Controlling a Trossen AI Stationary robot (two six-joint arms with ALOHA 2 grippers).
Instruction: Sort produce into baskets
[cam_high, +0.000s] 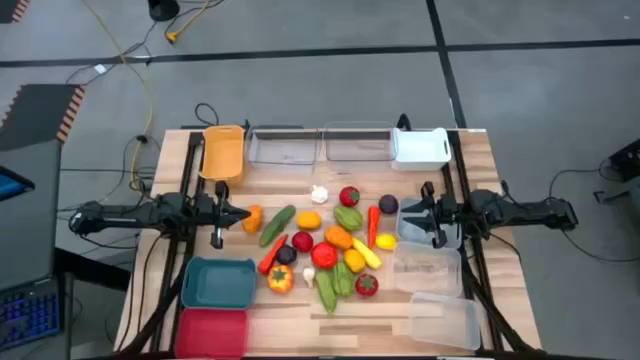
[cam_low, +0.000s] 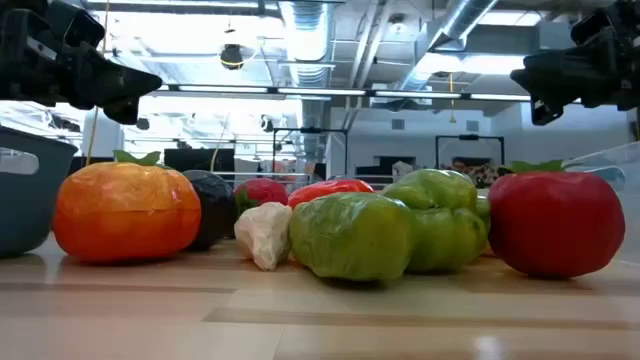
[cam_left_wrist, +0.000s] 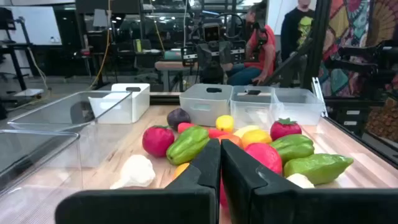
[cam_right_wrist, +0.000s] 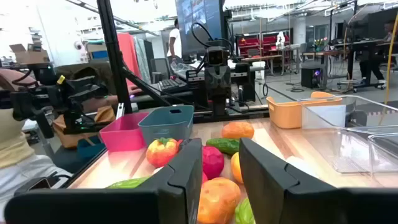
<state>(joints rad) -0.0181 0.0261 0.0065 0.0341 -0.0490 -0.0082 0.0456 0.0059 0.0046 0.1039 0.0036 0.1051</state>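
The produce (cam_high: 325, 245) lies heaped mid-table — small toy pieces, likely light, hard and slick, prone to roll. The long cucumber (cam_high: 277, 225) on the heap's left side looks best pinched across its middle. Baskets (cam_high: 218, 283) ring the heap, none holding produce as far as I can see. The left gripper (cam_high: 240, 212) hovers just left of the heap, fingers together and empty. The right gripper (cam_high: 408, 208) hangs just right of it — fingers somewhat apart, gripping nothing.
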